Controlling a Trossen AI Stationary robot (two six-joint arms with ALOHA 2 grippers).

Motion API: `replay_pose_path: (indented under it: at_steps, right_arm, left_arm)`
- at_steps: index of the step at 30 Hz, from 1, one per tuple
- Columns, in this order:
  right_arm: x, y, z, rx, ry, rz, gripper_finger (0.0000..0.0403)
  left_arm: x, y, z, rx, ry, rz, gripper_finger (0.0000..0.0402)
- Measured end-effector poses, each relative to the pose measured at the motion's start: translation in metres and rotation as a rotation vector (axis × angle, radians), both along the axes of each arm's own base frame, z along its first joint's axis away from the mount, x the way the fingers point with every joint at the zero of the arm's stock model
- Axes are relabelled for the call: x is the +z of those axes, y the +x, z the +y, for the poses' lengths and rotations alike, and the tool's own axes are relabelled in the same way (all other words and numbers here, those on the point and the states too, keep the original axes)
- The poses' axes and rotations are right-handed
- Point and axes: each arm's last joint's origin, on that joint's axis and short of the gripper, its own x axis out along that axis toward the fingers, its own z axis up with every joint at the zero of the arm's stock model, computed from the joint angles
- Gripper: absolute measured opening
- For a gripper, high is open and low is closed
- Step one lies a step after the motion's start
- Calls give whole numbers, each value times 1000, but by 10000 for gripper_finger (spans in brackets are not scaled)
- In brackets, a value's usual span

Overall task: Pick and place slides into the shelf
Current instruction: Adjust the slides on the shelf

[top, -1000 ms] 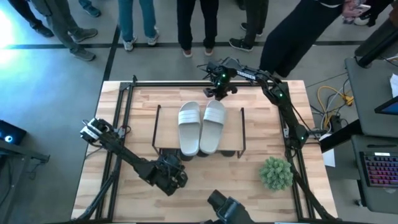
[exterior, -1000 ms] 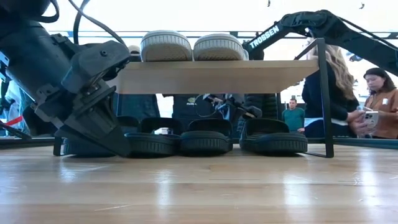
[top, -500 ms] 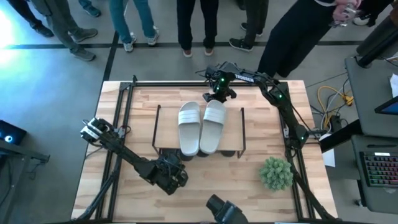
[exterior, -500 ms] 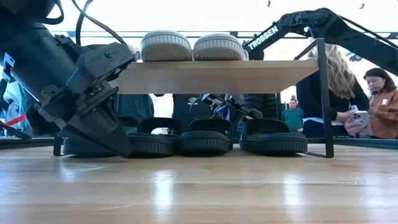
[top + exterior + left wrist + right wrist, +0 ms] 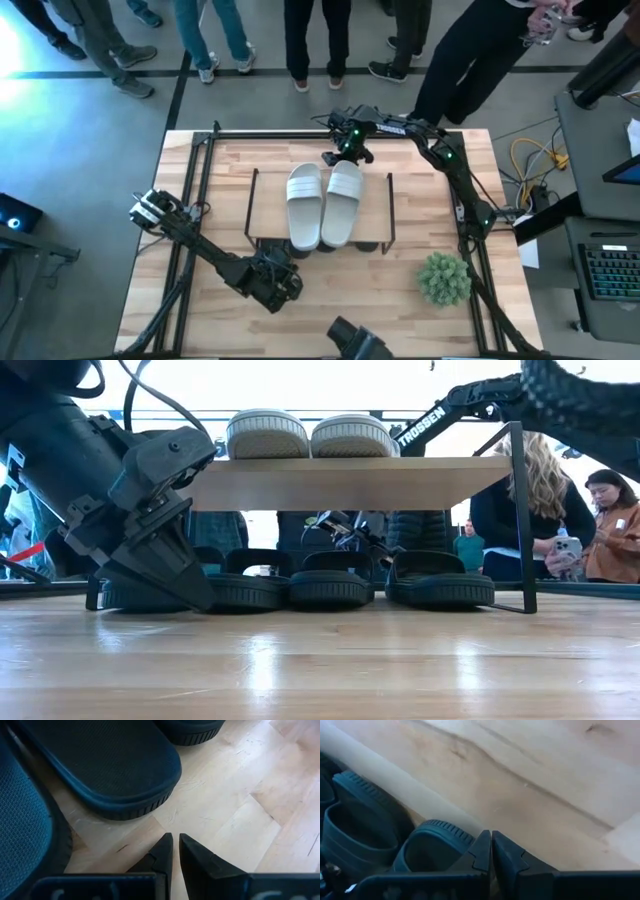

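The shelf (image 5: 270,212) stands mid-table, its light-wood top board (image 5: 350,482) on thin black legs. Two pale slides (image 5: 305,205) (image 5: 344,198) lie side by side on the top board. Several black slides (image 5: 330,582) (image 5: 440,582) stand in a row on the table under it. My left gripper (image 5: 175,839) is shut and empty, low over the table just near of the black slides' soles (image 5: 110,765). My right gripper (image 5: 491,839) is shut behind the shelf's far side (image 5: 340,153), its tips beside a black slide's rim (image 5: 437,831). My right gripper's shut fingertips (image 5: 482,845) lie right beside the rim of a black slide (image 5: 445,832), coming slanting from the far side. I cannot tell whether they touch it.
A small green potted plant (image 5: 443,277) stands at the near right. Black frame rails (image 5: 190,200) run along the table's left and right edges. Several people stand beyond the far edge (image 5: 310,40). Bare wood lies near of the shelf (image 5: 400,660).
My right gripper has gone a little toward the table's left edge along the shelf's far side, staying shut. The slides and the shelf have kept their places.
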Motion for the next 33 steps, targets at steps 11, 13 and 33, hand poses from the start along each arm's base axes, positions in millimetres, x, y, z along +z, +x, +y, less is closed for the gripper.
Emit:
replay_pose_path:
  at_steps: [11, 13, 33]
  right_arm:
    - [-8, 9, 11, 24, 78, -19, 8]
    - [-6, 8, 12, 29, 90, -5, 8]
    - [-5, 9, 21, 87, 66, 33, 8]
  left_arm:
    - [0, 0, 0, 0, 0, 0, 17]
    - [0, 0, 0, 0, 0, 0, 17]
    - [0, 0, 0, 0, 1, 1, 17]
